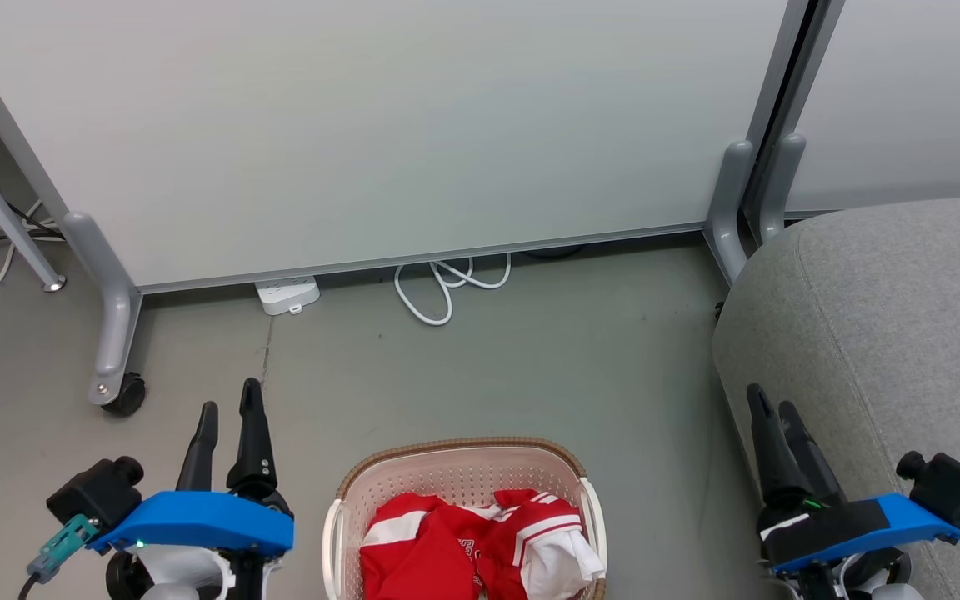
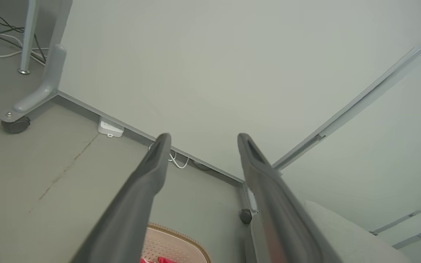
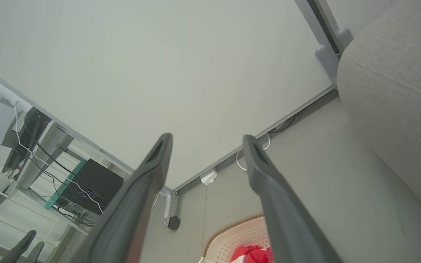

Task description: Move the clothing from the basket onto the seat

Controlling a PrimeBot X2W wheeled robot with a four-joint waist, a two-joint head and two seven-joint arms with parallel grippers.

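Both spread wide and holding nothing: left gripper [image 1: 230, 398] and right gripper [image 1: 770, 400] sit either side of the basket [image 1: 463, 446], clothing [image 1: 463, 542] piled inside, touching neither.

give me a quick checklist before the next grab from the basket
1. Clothing in the basket: ok, red garments lie inside.
2. Left gripper open, holding nothing: ok.
3. Right gripper open, holding nothing: ok.
4. Seat located: ok, on the robot's right, beside the basket.
5. Garments separate, not tangled: cannot tell, they lie bunched together.
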